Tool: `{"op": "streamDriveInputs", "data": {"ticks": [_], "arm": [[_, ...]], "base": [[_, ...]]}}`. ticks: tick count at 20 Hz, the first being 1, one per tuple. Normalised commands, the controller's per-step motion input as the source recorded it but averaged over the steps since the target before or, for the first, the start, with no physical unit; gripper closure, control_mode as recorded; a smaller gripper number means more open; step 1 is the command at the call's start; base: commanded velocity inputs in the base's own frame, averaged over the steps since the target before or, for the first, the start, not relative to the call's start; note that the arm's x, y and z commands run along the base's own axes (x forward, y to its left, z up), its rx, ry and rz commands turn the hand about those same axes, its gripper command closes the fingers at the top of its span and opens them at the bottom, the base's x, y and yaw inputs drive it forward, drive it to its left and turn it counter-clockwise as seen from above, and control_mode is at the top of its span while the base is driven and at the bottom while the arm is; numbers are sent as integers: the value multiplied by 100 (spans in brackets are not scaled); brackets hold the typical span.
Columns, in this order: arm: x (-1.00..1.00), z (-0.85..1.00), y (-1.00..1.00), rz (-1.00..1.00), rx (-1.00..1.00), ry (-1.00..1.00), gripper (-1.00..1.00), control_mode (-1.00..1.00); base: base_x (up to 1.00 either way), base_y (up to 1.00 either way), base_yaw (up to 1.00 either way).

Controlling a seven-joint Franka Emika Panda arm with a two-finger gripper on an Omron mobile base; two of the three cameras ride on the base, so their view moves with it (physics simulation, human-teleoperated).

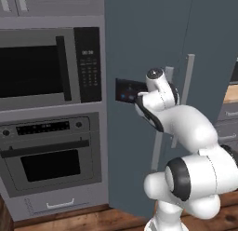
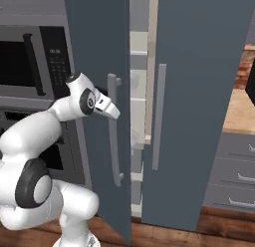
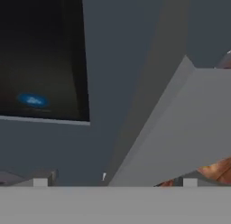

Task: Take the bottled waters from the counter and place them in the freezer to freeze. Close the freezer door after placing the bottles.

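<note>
Facing the freezer door: hand (image 1: pixel 139 100) at the dark display (image 1: pixel 128 91) in the left base view, silver handle (image 1: pixel 160 127) just beside it.
Oven side: microwave (image 1: pixel 39 69) and oven (image 1: pixel 46 155) well off to the hand's far side.
Right base view: hand (image 2: pixel 110 108) close against the freezer door (image 2: pixel 94 52) beside its long handle (image 2: pixel 113 131); door ajar, pale shelves (image 2: pixel 138 106) showing in the gap.
Counter: tan slab (image 2: pixel 238 119) well beyond the second door.
Hand view: display (image 3: pixel 40 56) with a blue light (blurred) just ahead.
Hand state: jaws fully spread, holding nothing.
</note>
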Motion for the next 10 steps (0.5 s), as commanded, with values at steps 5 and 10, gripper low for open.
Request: {"op": "streamDriveInputs", "data": {"ticks": [5,10], "arm": [[51,0,-58,17,0,-4,-100,-100],[35,2,-56,15,1,-8,-100,-100]], "base": [[0,0,0],[0,0,0]]}}
